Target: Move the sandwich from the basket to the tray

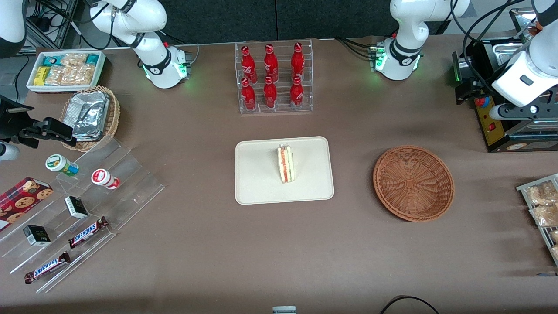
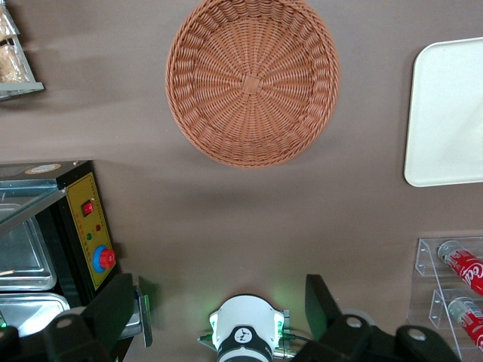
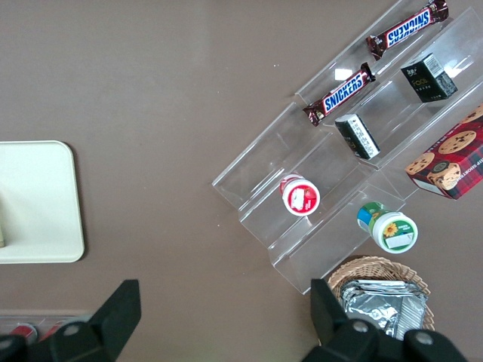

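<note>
The sandwich [image 1: 286, 163] stands on its edge on the tray [image 1: 261, 187], near the tray's middle, its red-orange and pale layers facing up toward the front camera. Only the front view shows it whole; the left wrist view catches just one end of the tray [image 2: 445, 121], bare, and the right wrist view another end, with a sliver of the sandwich.

The basket [image 1: 413, 183] sits on the brown tabletop [image 1: 218, 253] beside the tray, toward the working arm's end, and holds nothing. The left wrist view looks straight down into the same basket [image 2: 253, 79] and shows its woven spiral floor.

The end effector [image 2: 219, 320] hangs high above the tabletop, farther from the front camera than the basket, with its two dark fingers [image 2: 113, 309] spread wide apart and nothing between them. In the front view the working arm's white forearm is seen at the table's edge near a black machine [image 1: 492, 117], and the dark fingers show there too.

Counted in the front view: one sandwich, one tray, one reddish basket, six red bottles [image 1: 270, 78] in a clear rack, two Snickers bars [image 1: 87, 231] on clear steps. The right wrist view shows both bars [image 3: 339, 94] closer.
</note>
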`<state>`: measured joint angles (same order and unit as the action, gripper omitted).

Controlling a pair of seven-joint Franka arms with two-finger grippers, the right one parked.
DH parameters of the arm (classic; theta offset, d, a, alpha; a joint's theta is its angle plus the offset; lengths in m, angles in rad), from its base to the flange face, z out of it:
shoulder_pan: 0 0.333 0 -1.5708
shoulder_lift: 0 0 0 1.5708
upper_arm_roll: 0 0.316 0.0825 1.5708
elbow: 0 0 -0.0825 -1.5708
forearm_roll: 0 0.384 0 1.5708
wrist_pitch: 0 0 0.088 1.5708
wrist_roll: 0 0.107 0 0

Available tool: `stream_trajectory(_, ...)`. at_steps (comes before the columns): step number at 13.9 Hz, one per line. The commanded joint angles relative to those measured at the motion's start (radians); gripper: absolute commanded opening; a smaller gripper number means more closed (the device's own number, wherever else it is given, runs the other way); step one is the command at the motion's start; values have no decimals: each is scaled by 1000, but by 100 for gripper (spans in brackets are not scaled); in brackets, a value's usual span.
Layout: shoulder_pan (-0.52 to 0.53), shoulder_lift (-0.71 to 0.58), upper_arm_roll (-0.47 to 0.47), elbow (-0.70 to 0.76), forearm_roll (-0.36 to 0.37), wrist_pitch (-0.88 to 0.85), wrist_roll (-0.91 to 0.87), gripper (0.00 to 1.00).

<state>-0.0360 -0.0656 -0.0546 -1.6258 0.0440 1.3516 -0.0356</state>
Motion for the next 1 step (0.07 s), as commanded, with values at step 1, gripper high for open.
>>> stream_trajectory(1, 11, 18, 5, 37, -21, -9, 17, 100)
